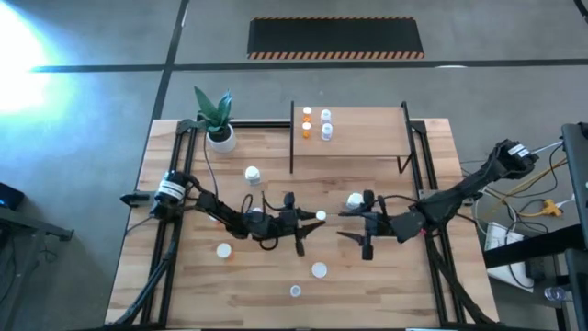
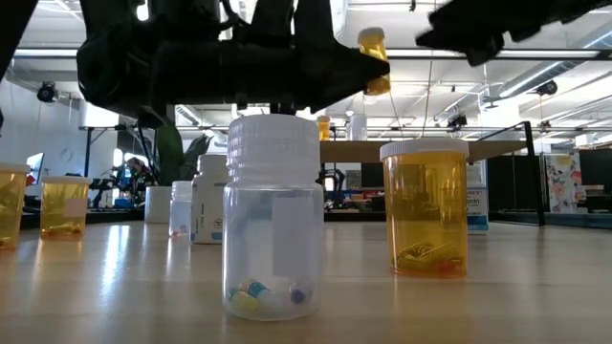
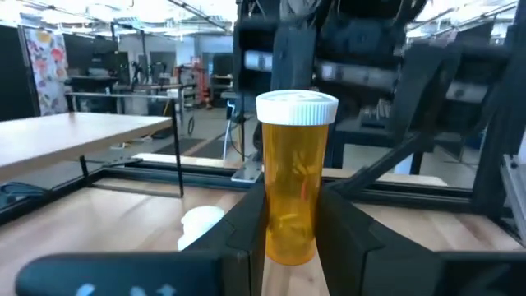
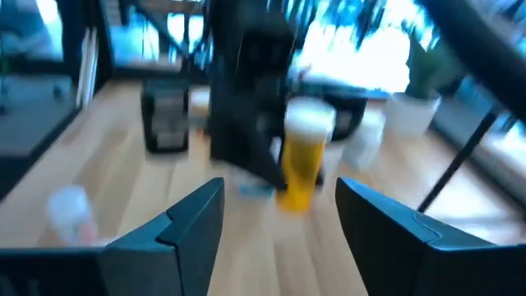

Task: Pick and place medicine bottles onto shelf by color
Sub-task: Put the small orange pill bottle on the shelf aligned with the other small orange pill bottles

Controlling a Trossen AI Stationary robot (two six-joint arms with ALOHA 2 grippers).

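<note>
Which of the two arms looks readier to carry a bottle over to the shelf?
Left. Its tool already grips an orange bottle lifted off the table, while the right tool is open and empty. The shelf lies just ahead.

Strongly blurred in the right wrist view: the orange bottle (image 4: 302,156) and the dark arm (image 4: 246,90) behind it, outlines not readable. Cut off at the low view's left edge: another orange bottle (image 2: 10,205). Small in the high view, but clear enough to tell colours: the bottles on the shelf (image 1: 354,124).
</note>
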